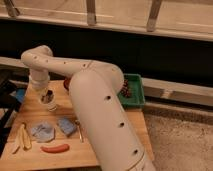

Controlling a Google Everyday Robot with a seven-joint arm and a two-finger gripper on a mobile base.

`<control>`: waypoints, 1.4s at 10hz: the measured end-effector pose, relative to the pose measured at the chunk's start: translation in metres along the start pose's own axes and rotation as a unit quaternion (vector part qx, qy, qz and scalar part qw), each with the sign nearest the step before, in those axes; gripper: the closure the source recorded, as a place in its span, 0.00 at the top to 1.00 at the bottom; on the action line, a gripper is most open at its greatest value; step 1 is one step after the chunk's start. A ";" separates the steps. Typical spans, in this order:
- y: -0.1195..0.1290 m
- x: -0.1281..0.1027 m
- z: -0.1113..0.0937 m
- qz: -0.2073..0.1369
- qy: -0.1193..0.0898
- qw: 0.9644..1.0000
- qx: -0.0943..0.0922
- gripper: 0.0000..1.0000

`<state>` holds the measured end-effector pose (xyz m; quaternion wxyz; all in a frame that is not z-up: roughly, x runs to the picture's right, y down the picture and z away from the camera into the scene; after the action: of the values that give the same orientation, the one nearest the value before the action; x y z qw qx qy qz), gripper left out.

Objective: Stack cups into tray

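A white cup [50, 104] stands upright on the left part of the wooden table [95, 150]. My gripper [48, 94] hangs straight down over the cup's mouth, a little above its rim. Something dark shows at the mouth, and I cannot tell whether it is a cup or part of the gripper. The green tray [135, 98] lies at the table's far right corner, well to the right of the cup and half hidden by my arm. A dark red cluster [126, 89] lies in the tray.
My thick white arm [105, 120] crosses the middle of the table and hides much of it. A red-brown bowl [66, 84] peeks out behind it. Two blue cloths [43, 131], a red sausage-like item [55, 148], a yellow item [22, 138] and a utensil [79, 131] lie at the front.
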<state>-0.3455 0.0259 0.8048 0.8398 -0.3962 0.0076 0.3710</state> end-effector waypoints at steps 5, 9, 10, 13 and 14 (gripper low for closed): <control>-0.005 0.003 0.007 0.011 0.003 1.000 -0.006 0.71; 0.001 0.003 0.009 0.008 -0.002 1.000 -0.007 0.71; 0.005 0.003 0.010 0.005 -0.003 1.000 -0.007 0.71; 0.028 0.003 0.011 -0.013 -0.010 1.000 -0.011 0.71; 0.035 0.001 0.012 -0.017 -0.010 1.000 -0.014 0.71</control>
<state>-0.3700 0.0491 0.7902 0.8407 -0.4037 -0.0130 0.3607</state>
